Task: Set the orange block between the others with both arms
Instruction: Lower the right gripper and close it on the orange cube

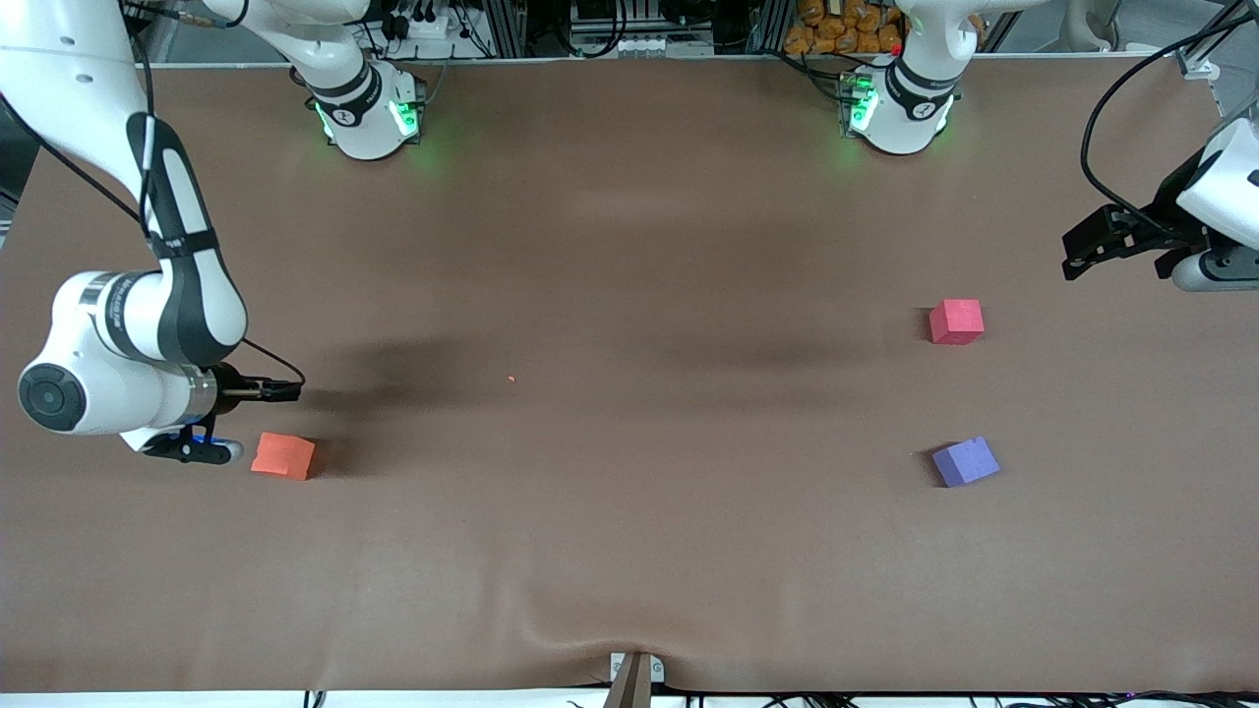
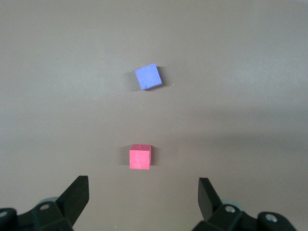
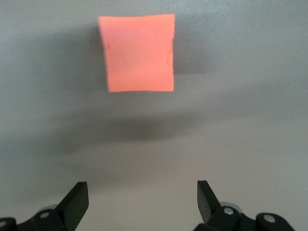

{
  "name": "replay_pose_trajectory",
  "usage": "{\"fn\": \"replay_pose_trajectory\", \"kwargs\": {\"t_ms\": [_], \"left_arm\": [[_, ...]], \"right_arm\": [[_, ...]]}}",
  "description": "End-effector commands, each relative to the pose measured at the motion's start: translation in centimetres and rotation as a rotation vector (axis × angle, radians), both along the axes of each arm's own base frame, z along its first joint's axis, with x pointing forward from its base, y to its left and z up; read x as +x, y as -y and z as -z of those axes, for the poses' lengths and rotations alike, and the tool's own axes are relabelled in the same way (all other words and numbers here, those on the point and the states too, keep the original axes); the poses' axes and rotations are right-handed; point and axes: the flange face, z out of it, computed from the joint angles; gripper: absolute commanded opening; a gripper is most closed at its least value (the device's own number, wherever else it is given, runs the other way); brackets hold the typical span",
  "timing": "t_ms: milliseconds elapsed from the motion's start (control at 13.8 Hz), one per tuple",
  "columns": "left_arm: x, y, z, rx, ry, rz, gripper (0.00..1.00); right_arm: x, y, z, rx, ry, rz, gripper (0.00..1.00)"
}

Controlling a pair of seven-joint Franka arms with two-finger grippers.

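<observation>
Right wrist view is showing the small soft orange foam cube point(image 3: 137, 53) at twelve o'clock from the released right pincer point(image 3: 142, 202); it is looking light and squashy, so pinching its flat sides gently should work. The left pincer point(image 2: 143, 197) is waiting, released.

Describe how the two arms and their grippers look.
Both arms are white with dark grey joints, black cables and round bases lit green. The right arm ends in a black right gripper; the left arm in a black left gripper with wedge-shaped fingers.

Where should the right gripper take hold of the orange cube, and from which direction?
Probably from straight above, across two opposite flat side faces of the orange cube. It sits flat and alone on the table, its sides unobstructed. The right gripper is open beside it, nothing held.
</observation>
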Motion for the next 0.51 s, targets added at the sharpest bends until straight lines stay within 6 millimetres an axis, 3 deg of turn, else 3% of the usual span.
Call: {"fn": "replay_pose_trajectory", "kwargs": {"t_ms": [0,145,436], "left_arm": [[0.1,-0.1,-0.2,0.003,-0.006,0.015,1.00],[0.1,-0.1,-0.2,0.003,-0.007,0.015,1.00],[0.1,-0.2,-0.2,0.003,-0.007,0.015,1.00]], "right_arm": [[0.8,0.7,2.3,-0.002,0.046,0.009,1.00],[2.0,0.9,4.1,-0.012,0.137,0.009,1.00],[3.8,0.7,4.7,-0.018,0.211,0.019,1.00]]}}
